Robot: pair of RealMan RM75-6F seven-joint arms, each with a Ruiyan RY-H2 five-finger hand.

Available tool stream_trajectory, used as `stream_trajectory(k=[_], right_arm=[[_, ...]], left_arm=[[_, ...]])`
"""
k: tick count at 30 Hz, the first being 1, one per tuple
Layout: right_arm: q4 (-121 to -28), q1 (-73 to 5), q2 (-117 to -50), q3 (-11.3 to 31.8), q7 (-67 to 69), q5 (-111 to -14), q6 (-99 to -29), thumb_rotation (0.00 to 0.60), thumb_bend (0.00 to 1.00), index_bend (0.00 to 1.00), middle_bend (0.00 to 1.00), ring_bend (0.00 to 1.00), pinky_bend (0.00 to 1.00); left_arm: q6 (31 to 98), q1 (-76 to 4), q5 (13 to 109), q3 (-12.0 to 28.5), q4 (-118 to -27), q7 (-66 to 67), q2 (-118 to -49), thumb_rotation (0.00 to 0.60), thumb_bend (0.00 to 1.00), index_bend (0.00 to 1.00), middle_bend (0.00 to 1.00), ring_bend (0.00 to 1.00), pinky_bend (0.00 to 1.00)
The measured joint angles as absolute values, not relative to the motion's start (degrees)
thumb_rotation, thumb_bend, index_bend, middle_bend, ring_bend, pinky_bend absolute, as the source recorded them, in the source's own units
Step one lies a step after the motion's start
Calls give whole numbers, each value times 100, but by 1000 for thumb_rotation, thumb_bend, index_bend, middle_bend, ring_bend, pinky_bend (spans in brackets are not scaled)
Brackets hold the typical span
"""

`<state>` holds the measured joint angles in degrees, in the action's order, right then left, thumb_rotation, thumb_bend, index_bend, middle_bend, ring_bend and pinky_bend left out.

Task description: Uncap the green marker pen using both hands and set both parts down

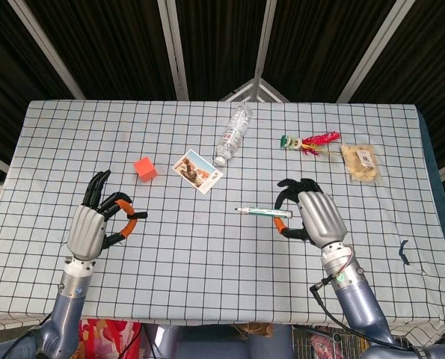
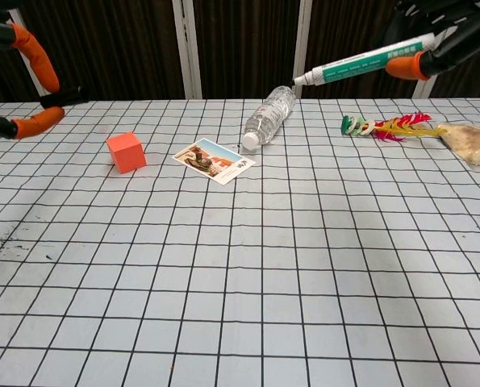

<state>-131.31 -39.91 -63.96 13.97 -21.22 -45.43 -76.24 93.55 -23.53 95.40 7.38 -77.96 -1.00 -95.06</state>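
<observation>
The right hand (image 1: 312, 213) hangs above the near right part of the desk (image 1: 207, 254), which is covered in a white cloth with a black grid. Its fingers (image 1: 288, 196) are clamped on the green marker pen (image 1: 263, 212), gripping the green end of the barrel. The pen lies roughly level and sticks out from those fingers toward the left hand, with its bare writing tip leading; the cap is off. In the chest view the same pen (image 2: 361, 63) is held up off the desk, tilted a little downward toward its white tip, with the right hand's orange-tipped fingers (image 2: 405, 68) around its far end.

The left hand (image 1: 95, 221) hovers over the near left part of the desk, well apart from the pen. Its thumb and index finger are curved and pinched together, and they hold the pen's black cap.

Beyond the left hand's fingers sits an orange cube (image 1: 145, 169). Between the two hands and a bit further off lies a picture card (image 1: 197, 171). Just beyond the card a clear plastic bottle (image 1: 234, 135) lies on its side. Beyond the right hand's fingers lies a red, yellow and green feathered toy (image 1: 312, 142), and to its right a clear packet of pale snacks (image 1: 360, 162).
</observation>
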Motion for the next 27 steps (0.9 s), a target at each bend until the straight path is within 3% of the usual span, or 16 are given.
stream_trajectory(k=[10,19,22,27], right_arm=[[-12215,-3343,-7030,703,-1158,-5584,-7437,600,688,828,260,256,137],[-11181,-3034,-7731,351,-877,-5924,-7221,600,689,831,262,257,137],[-10886,-2959,-7936,275,-807,-6014,-7119,600,689,831,262,257,137],[-10558,-2875,-8144,239,-653,-6152,-6932,600,690,831,262,257,137]], left_arm=[[9081,-2094,9490,194,-6801,-977,-9624,600,483,713,448,14,37],[8804,-2055,9415,64,-5929,-1510,-10099,600,478,700,431,14,37],[8657,-2109,9372,91,-5742,-1557,-10235,600,470,665,418,14,37],[8387,-2200,9278,132,-5509,-1497,-10417,600,467,498,349,3,37]])
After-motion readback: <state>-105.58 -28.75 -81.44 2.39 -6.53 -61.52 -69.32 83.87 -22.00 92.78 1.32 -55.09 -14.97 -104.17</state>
